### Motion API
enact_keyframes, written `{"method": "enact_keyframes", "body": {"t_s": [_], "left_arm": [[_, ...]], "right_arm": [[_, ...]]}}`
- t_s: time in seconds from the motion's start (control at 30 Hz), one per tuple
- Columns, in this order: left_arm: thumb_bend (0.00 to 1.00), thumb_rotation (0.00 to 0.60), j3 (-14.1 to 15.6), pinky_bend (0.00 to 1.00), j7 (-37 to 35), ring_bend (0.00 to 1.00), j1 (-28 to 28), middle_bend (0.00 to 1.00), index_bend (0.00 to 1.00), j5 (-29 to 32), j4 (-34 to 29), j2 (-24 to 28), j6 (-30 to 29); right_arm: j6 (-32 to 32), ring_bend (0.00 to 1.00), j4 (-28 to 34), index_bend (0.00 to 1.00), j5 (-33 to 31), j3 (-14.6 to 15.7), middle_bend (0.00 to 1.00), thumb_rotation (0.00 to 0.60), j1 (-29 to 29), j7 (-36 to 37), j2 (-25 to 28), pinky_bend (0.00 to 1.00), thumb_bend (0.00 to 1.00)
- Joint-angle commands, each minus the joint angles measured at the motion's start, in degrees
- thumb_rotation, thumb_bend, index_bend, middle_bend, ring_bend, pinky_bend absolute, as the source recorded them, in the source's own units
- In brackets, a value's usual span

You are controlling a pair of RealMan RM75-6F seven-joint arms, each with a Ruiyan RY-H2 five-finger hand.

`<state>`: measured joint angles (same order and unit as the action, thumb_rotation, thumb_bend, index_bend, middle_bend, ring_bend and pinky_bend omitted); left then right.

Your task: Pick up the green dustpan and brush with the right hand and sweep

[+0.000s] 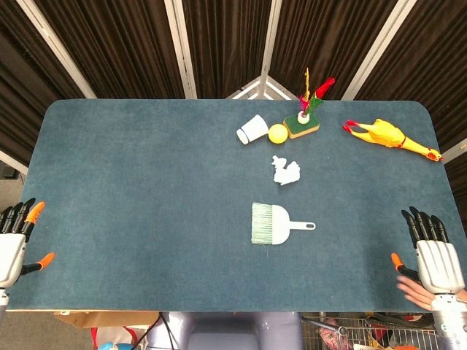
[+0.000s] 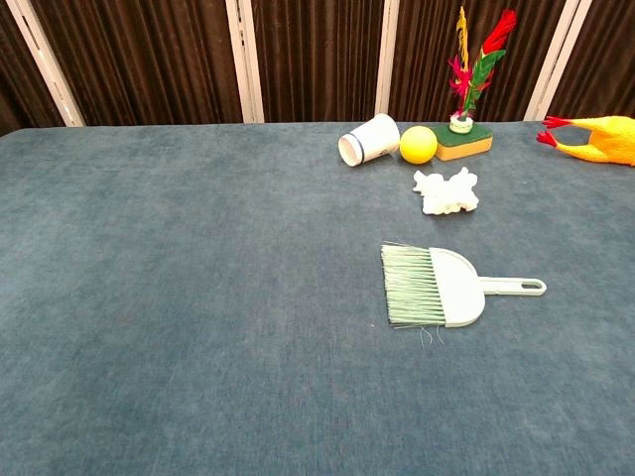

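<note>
Right hand at near right edge of the blue felt-covered worktop, released, fingers spread and pointing far, holding nothing, seen in head view only. Left hand at near left edge, also released w/ fingers apart, orange tips showing. Both well apart from the task item.

Pale green plastic dustpan brush w/ green bristles lies flat approx centre-right of worktop, bristles to the left, handle pointing right, untouched. Can't tell if there's a separate pan under it.

Just beyond it on the far side: crumpled white paper wad. Further back, white paper cup on its side, mouth facing left, w/ a yellow ball just beside it on the right. Right of the ball, a green-and-yellow sponge block w/ red, green and yellow feathers standing up. Far right: yellow rubber chicken w/ red comb lying flat.
</note>
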<state>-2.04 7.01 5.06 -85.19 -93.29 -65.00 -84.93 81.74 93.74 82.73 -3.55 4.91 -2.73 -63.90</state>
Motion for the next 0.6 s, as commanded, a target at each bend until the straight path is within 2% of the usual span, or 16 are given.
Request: {"method": "enact_keyframes", "body": {"t_s": [0.03, 0.4, 0.5, 0.57, 0.6], "left_arm": [[0.00, 0.600, 0.0, 0.02, 0.0, 0.00, 0.0, 0.00, 0.00, 0.0, 0.0, 0.0, 0.0], [0.00, 0.600, 0.1, 0.02, 0.1, 0.00, -0.1, 0.00, 0.00, -0.3, -0.1, 0.0, -0.3], [0.00, 0.600, 0.1, 0.02, 0.0, 0.00, -0.1, 0.00, 0.00, -0.2, -0.2, 0.0, -0.1], [0.00, 0.600, 0.2, 0.02, 0.0, 0.00, -0.1, 0.00, 0.00, -0.3, -0.2, 0.1, -0.1], [0.00, 0.600, 0.2, 0.02, -0.1, 0.00, -0.1, 0.00, 0.00, -0.3, -0.2, 0.1, -0.1]], "right_arm": [[0.1, 0.00, 0.0, 0.00, 0.0, 0.0, 0.00, 0.600, 0.0, 0.0, 0.0, 0.02, 0.33], [-0.7, 0.00, 0.8, 0.00, -0.8, -1.1, 0.00, 0.600, 0.9, 0.0, 0.0, 0.02, 0.33], [-2.0, 0.06, 1.5, 0.00, -1.6, -2.0, 0.03, 0.600, 2.1, -0.5, -0.4, 0.15, 0.33], [-3.0, 0.22, 2.1, 0.00, -2.2, -2.5, 0.16, 0.600, 3.0, -1.3, -0.6, 0.31, 0.33], [-3.6, 0.35, 2.4, 0.00, -2.5, -2.9, 0.29, 0.600, 3.6, -2.1, -0.8, 0.42, 0.33]]}}
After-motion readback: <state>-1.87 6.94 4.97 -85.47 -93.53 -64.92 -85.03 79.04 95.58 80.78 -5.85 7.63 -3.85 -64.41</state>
